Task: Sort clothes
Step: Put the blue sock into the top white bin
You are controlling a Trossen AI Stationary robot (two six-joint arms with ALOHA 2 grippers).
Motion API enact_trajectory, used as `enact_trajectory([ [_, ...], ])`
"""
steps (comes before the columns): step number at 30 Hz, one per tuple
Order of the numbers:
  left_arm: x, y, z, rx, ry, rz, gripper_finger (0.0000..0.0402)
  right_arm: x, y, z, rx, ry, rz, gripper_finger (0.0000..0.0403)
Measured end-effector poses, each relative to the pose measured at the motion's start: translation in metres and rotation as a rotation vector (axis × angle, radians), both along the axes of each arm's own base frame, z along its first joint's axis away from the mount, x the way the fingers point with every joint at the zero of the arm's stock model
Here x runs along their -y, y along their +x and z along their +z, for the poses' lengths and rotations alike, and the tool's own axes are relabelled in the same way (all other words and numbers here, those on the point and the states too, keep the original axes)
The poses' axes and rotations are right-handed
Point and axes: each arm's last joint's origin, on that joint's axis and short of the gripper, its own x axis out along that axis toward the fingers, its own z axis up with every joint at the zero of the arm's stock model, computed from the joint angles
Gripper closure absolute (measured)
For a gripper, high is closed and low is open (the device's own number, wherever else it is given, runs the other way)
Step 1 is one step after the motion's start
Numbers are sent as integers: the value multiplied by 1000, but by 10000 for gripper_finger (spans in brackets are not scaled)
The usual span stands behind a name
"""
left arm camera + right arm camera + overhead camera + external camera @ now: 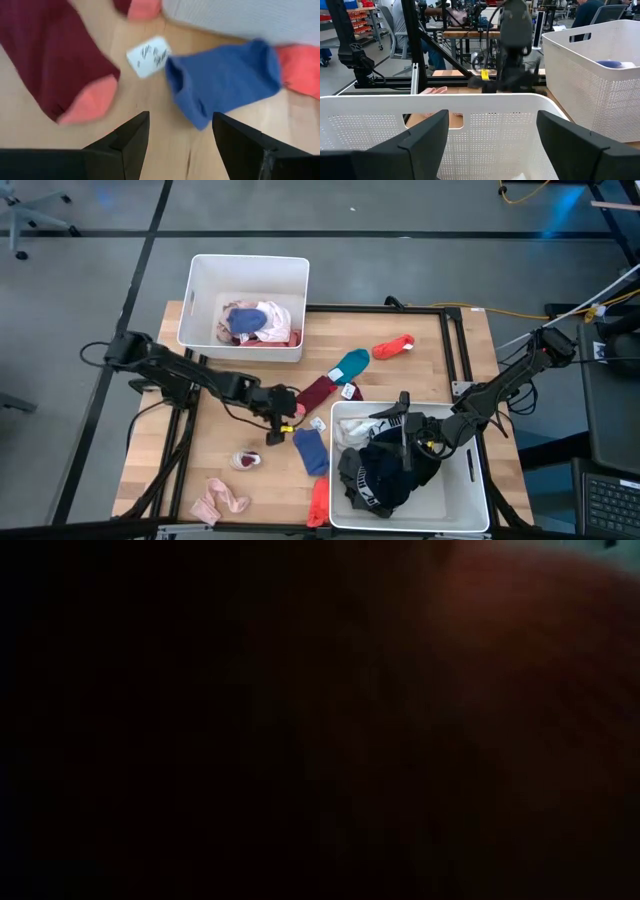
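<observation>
Seen from above, a pale wooden tabletop [420, 365] edged with a black metal frame stood on a grey floor.

A white bin [205, 300] sat at the far left of the tabletop, holding pink, white and blue clothes. A second white bin [475, 495] sat at the near right, filled with black, grey and white garments [385, 470].

Loose socks lay scattered between the bins. A red sock [393, 347] lay far right of centre, and a teal sock [350, 364] lay just left of it. A maroon sock [318, 390] with a coral toe lay at the centre. A blue sock [310, 450] lay beside the near bin's left wall, with a small white tag [148, 56] close by. An orange-red piece [318, 502] lay at the near edge by that bin. A small pink and maroon item [245, 460] and a pale pink garment [220, 500] lay at the near left.

The left pincer [278, 430] hovered open over bare wood, between the maroon sock and the blue sock, gripping nothing. The right pincer [404, 412] hung wide open and empty above the near right bin.

Beyond the tabletop, the right wrist view showed a workshop with shelving and seated people in blue clothing. The low view was almost wholly dark.
</observation>
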Motion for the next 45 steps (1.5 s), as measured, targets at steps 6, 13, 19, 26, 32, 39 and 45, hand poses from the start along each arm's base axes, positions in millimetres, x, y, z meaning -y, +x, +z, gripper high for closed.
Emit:
enact_trajectory([
  [6, 8, 12, -26, -42, -46, 14, 196, 0, 0, 0, 0, 1, 0, 100],
  [13, 14, 25, -44, -8, -84, 0, 196, 0, 0, 0, -1, 1, 2, 100],
  [19, 15, 26, -47, -7, -84, -43, 218, 0, 0, 0, -1, 1, 3, 100],
  [26, 15, 26, -47, 4, -47, -88, 320, 0, 0, 0, -2, 0, 3, 100],
  [32, 15, 25, -47, 10, -22, -118, 395, 0, 0, 0, -2, 0, 3, 100],
  [39, 16, 23, -34, 51, 2, -157, 396, 0, 0, 0, -1, 0, 3, 100],
  [45, 12, 10, 6, 154, 38, -151, 394, 0, 0, 0, -2, 0, 3, 100],
])
